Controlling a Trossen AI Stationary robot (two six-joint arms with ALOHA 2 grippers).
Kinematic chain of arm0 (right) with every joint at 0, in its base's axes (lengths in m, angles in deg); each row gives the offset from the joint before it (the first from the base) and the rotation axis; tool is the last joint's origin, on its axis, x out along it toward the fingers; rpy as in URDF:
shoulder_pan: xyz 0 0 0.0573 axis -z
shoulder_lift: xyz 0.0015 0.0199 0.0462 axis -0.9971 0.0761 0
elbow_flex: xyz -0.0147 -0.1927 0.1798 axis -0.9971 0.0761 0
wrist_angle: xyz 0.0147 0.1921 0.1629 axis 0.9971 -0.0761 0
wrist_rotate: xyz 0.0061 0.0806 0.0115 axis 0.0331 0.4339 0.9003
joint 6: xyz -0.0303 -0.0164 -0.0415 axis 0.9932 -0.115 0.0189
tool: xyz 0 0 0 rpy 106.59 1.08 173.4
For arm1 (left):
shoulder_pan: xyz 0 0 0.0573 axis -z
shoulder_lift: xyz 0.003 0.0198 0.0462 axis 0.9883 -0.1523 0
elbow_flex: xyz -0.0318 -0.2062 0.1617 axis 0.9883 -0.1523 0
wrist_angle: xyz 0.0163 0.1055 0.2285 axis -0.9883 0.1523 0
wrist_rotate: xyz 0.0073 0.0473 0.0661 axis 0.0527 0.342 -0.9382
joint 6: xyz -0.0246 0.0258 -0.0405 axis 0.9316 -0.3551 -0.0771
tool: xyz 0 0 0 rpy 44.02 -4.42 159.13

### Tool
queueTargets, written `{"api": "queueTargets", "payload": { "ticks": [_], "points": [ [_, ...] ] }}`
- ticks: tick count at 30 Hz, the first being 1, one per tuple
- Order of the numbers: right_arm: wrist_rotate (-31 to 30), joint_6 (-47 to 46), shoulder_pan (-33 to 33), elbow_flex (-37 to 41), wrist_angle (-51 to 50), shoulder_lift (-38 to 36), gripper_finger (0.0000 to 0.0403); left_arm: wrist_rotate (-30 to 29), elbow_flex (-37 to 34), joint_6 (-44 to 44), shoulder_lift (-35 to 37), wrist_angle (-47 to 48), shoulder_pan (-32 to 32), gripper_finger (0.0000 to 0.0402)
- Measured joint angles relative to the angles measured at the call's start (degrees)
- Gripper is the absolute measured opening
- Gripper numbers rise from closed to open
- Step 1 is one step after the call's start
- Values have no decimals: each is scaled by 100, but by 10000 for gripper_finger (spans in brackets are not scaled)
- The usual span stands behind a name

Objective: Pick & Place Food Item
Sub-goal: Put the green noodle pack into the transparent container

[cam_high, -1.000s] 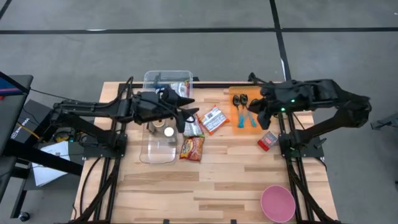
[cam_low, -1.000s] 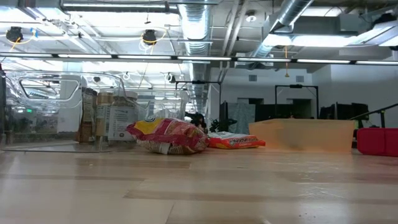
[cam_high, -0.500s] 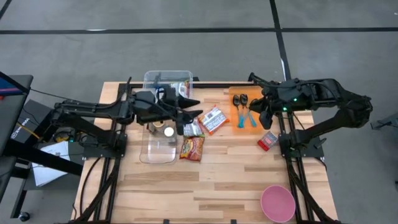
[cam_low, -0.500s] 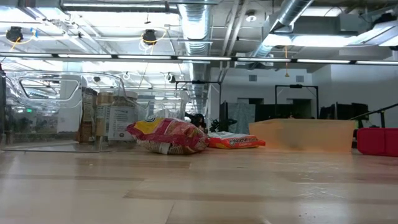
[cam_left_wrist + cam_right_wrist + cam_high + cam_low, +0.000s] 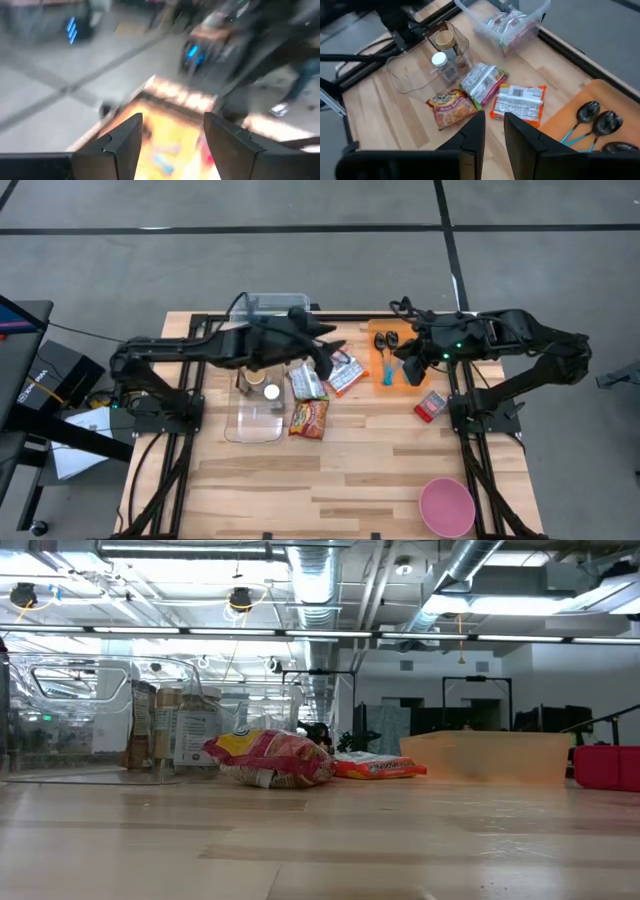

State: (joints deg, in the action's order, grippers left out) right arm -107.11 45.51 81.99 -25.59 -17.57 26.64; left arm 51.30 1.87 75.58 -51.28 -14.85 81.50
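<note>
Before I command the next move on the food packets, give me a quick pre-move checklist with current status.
1. Left end effector empty: ok, its fingers are apart with nothing between them.
2. Right end effector empty: ok, a narrow gap with nothing in it.
3. Food packets reachable: ok, the red-yellow packet, green-silver packet and orange-white packet lie flat on the table, uncovered.
4. Clear bin accessible: cannot tell, the left arm crosses over it.
5. Spoons out of the way: ok, on the orange board.
</note>
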Motion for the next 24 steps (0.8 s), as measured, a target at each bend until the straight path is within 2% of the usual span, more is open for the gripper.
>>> {"api": "queueTargets", "payload": {
  "ticks": [6,17,24],
  "points": [
    [-11,-179,-129,-4,-54,-2,66,-107,-15,1842,-539,1429,-227,205],
    [4,-182,-165,-4,-44,-4,65,-86,-15,3835,-1879,1836,-239,205],
    [5,-159,-163,-4,-46,-4,65,-68,-15,4779,-2335,2561,-346,205]
  ]
}}
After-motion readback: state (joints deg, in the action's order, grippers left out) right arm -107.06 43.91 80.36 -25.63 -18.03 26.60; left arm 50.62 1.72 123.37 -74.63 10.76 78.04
